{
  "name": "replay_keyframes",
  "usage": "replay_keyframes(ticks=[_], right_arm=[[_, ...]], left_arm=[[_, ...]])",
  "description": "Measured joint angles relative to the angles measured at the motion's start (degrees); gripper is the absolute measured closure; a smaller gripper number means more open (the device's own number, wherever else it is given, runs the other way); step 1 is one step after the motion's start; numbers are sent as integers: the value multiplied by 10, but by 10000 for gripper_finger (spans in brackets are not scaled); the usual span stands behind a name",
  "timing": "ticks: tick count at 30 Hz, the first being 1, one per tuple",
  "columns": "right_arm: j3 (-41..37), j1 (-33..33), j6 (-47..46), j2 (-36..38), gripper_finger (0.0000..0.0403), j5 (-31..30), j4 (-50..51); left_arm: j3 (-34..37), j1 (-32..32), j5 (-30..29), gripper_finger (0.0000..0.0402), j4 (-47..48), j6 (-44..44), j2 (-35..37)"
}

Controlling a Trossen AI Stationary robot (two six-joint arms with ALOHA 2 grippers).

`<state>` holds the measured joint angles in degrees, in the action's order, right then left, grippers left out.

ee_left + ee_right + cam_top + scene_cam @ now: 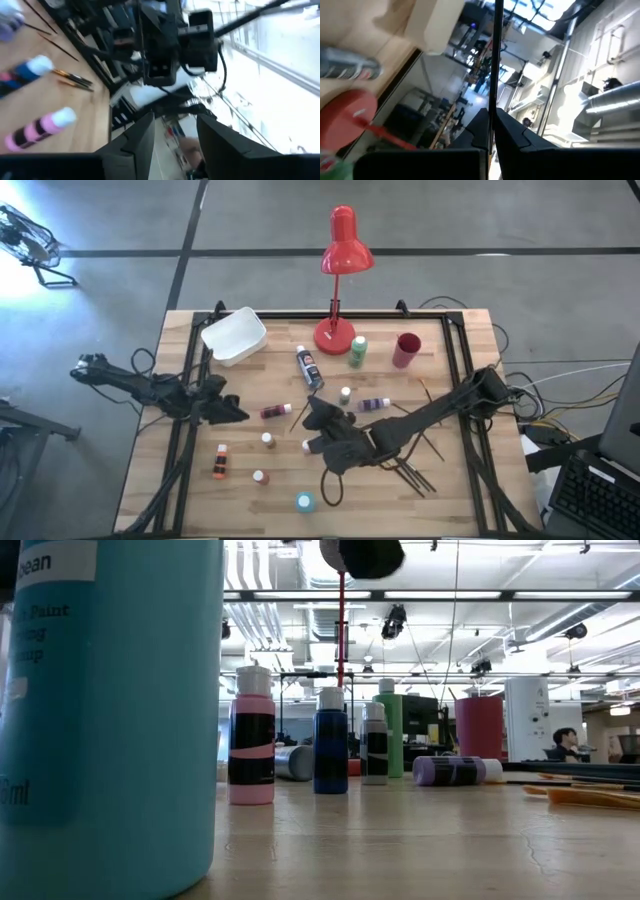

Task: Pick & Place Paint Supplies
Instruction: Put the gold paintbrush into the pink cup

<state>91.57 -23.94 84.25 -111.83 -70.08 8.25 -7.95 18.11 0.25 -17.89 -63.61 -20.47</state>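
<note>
Small paint bottles stand and lie over the wooden table: a dark one, a green one, a purple one, an orange one and a teal one. Loose paintbrushes lie at the near right. Over the table's middle, my right gripper is shut on a thin dark paintbrush. At the table's left, my left gripper is open with nothing between its fingers. Up close in the low view are the teal bottle, a pink one and a blue one. My right gripper pinches the paintbrush's thin shaft between its two shut fingers. The brush runs straight out past the fingertips and off the picture's edge. It is lifted off the table. Which end of the brush the fingers have cannot be told.
A red desk lamp stands at the far middle, its base beside the green bottle. A white tub sits at the far left and a red cup at the far right. Black frame rails run along both sides.
</note>
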Motion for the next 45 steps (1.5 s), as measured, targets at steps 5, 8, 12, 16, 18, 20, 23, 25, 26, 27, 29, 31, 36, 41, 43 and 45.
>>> replay_keyframes(ticks=[5,8,12,16,18,20,23,25,26,27,29,31,36,41,43,45], right_arm=[[0,0,53,1,394,44,-83],[0,-1,58,1,394,46,-105],[0,-2,60,1,394,46,-105],[0,-8,60,1,394,53,-105],[0,-11,61,1,394,55,-105],[0,-15,62,1,394,57,-105],[0,-17,62,1,394,59,-104],[0,-17,62,1,394,59,-104],[0,-17,62,1,394,59,-104],[0,-17,62,1,394,59,-105],[0,-17,62,1,394,61,-105],[0,-17,61,1,394,63,-105],[-1,-16,59,1,394,63,-104],[-1,-15,58,1,394,63,-104],[-1,-14,58,1,394,62,-104],[-1,-14,58,1,394,61,-104]], left_arm=[[-66,0,24,250,4,44,-94],[-104,0,29,250,5,61,-152],[-154,-5,29,250,6,71,-218],[-195,-16,37,250,10,70,-268],[-211,-22,39,250,3,66,-286],[-221,-30,48,250,14,65,-302],[-238,-43,68,250,13,65,-317],[-251,-49,74,250,4,65,-327],[-254,-51,78,250,7,65,-332],[-257,-54,81,250,13,65,-339],[-264,-59,94,250,14,65,-352],[-271,-63,108,250,8,63,-364],[-287,-64,126,250,8,55,-394],[-305,-64,142,254,9,61,-415],[-315,-64,150,262,9,66,-420],[-322,-64,154,277,8,72,-424]])
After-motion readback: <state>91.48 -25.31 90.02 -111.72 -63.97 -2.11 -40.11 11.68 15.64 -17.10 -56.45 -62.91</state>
